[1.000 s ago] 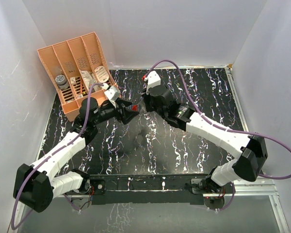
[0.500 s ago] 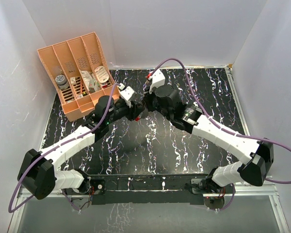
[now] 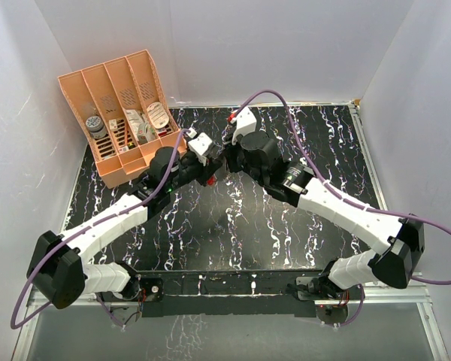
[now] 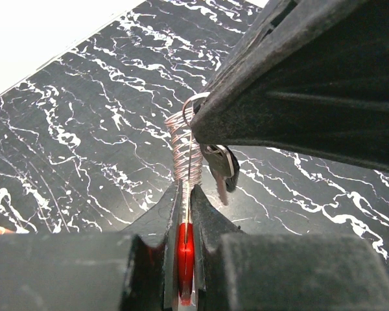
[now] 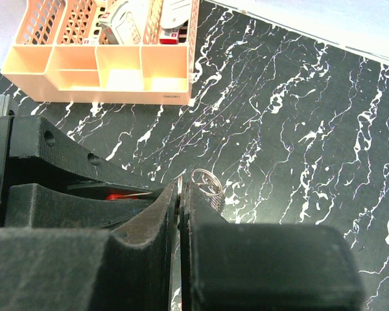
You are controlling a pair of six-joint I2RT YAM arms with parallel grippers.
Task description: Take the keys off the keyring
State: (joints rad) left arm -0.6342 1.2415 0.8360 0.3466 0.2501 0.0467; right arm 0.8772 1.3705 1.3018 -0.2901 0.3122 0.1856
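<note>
One keyring, one key and two grippers meet above the middle of the table (image 3: 308,150), with one peach organiser (image 3: 126,167) standing well apart at the far-left corner. From overhead the left gripper (image 3: 208,171) and right gripper (image 3: 224,161) are tip to tip. Of the keyring only a red speck (image 3: 210,181) shows there, and the key cannot be seen at all. That view alone shows both arms whole and the organiser's four long slots. The left wrist view gives what the overhead hides. The red tag (image 4: 185,256) sits edge-on, pinched tight between the left jaws. From it the ring (image 4: 183,149), a coil of thin silvery wire, rises to the tip of the right gripper, where its top loop goes out of sight behind the dark finger. The single small key (image 4: 221,167) hangs just beside the coil, right under that finger, clear of the table. The right wrist view does not show the key. It shows the right jaws nearly closed, a couple of wire loops lying at their tips, and a sliver of red inside the left gripper's jaws. Whether the right jaws actually pinch the wire cannot be told from any view. The same view shows the organiser's small front compartments, which the left wrist view leaves out.
</note>
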